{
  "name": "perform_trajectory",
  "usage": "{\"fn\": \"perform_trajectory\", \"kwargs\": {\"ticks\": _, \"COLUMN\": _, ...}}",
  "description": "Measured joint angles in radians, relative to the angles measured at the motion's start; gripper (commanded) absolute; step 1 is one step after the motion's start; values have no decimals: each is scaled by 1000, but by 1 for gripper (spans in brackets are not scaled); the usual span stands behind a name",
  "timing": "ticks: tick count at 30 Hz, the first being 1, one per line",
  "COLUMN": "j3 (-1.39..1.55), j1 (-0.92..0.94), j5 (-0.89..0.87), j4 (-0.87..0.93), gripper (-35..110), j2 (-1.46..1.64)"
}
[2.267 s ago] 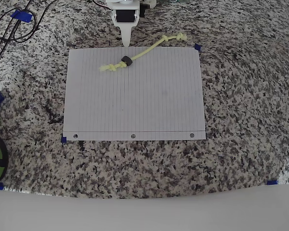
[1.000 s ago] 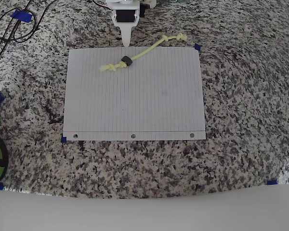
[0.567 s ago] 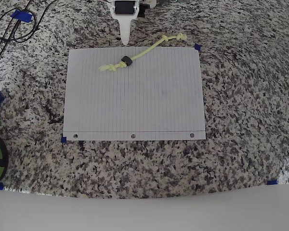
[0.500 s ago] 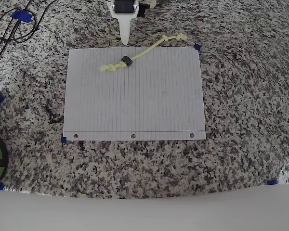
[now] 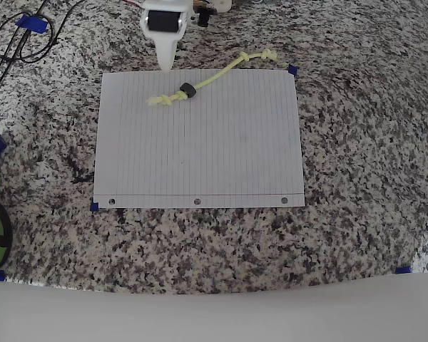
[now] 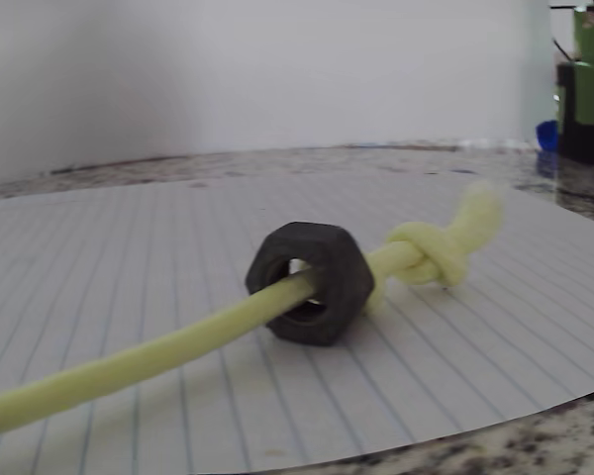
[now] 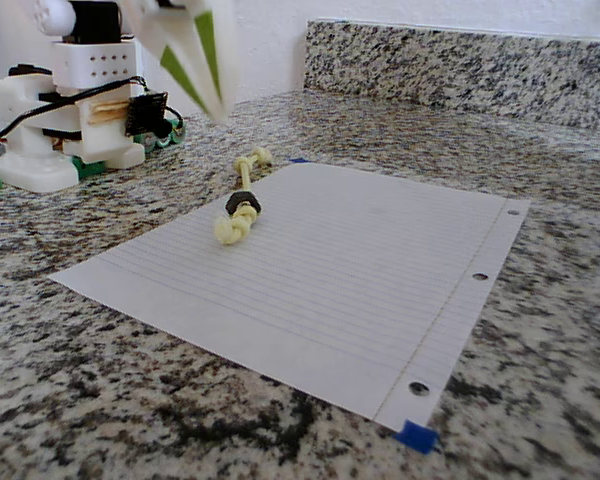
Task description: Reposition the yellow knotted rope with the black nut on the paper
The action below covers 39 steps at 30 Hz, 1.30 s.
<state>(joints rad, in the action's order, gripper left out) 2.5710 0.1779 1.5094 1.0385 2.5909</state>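
**Still off the cord: lining up a clean pick near the nut**

Right now my gripper (image 5: pixel 165 63) hangs above the granite counter (image 5: pixel 357 142), just past the 12 o'clock edge of the paper (image 5: pixel 200 157) in the overhead view, carrying nothing. Its fingers come together to a single point there and look nearly closed in the fixed view (image 7: pixel 205 75), though I cannot tell for certain whether a slit remains between them.

The yellow knotted rope (image 5: pixel 214 75) lies slanted across the sheet's 12 o'clock edge. One knot rests on the paper toward 10 o'clock of the sheet's centre; the other lies off the sheet on the stone, near the corner at 1 o'clock. The black nut (image 5: pixel 187 90) sits on the cord just beside the on-paper knot, and in the wrist view (image 6: pixel 310 282) it stands on edge, touching the paper, with the cord through its bore.

To do this step well, I judge I should open wide first, then come down toward 5 o'clock from where I am, straddling the cord close to the nut. Gripping the soft cord rather than the hard nut should hold better, since the nut may slip or roll. I should close across the cord's line, lift only slightly so the far knot trails along, and keep my fingertips from catching the paper, which could drag or wrinkle
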Motion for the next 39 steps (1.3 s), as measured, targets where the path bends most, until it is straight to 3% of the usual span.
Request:
{"fn": "perform_trajectory", "kwargs": {"ticks": 5, "j3": -63, "j1": 46, "j5": 0, "j4": -64, "gripper": 3, "j2": -218}}
{"fn": "perform_trajectory", "kwargs": {"ticks": 11, "j3": -95, "j1": 55, "j5": 0, "j4": -104, "gripper": 16, "j2": -399}}
{"fn": "perform_trajectory", "kwargs": {"ticks": 14, "j3": -95, "j1": 54, "j5": 0, "j4": -130, "gripper": 35, "j2": -451}}
{"fn": "perform_trajectory", "kwargs": {"ticks": 39, "j3": -130, "j1": 9, "j5": 0, "j4": -184, "gripper": 38, "j2": -649}}
